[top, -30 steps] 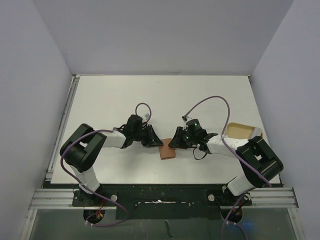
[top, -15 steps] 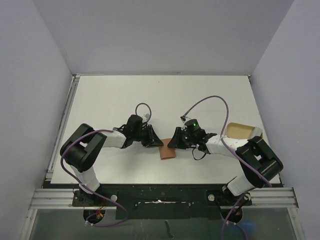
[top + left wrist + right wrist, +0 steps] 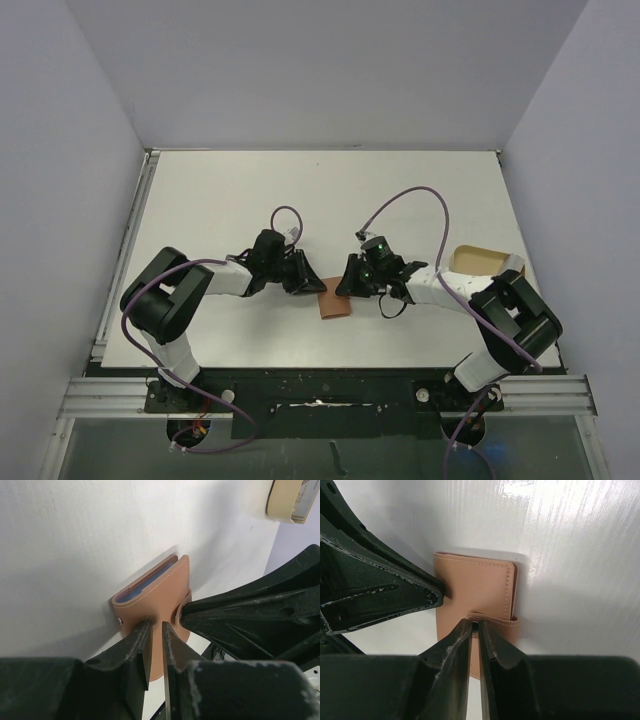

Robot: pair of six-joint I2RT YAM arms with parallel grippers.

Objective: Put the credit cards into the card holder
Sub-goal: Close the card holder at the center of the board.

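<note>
The card holder [image 3: 336,304], a reddish-brown leather wallet, lies folded shut on the table between my two grippers. In the left wrist view a blue credit card edge [image 3: 145,588] shows inside the fold of the card holder [image 3: 160,592]. My left gripper [image 3: 316,286] is shut, its tips [image 3: 155,626] resting on the wallet's top near the left edge. My right gripper [image 3: 345,288] is shut, its tips [image 3: 475,626] down on the snap tab [image 3: 502,625] that wraps over the card holder [image 3: 475,585]. No loose cards are in view.
A tan oval tray [image 3: 485,262] stands at the right edge of the table, beside the right arm; it also shows in the left wrist view [image 3: 292,500]. Grey walls close the table on three sides.
My right arm has shifted slightly to the left over the wallet. The left arm and the wallet have not moved.
</note>
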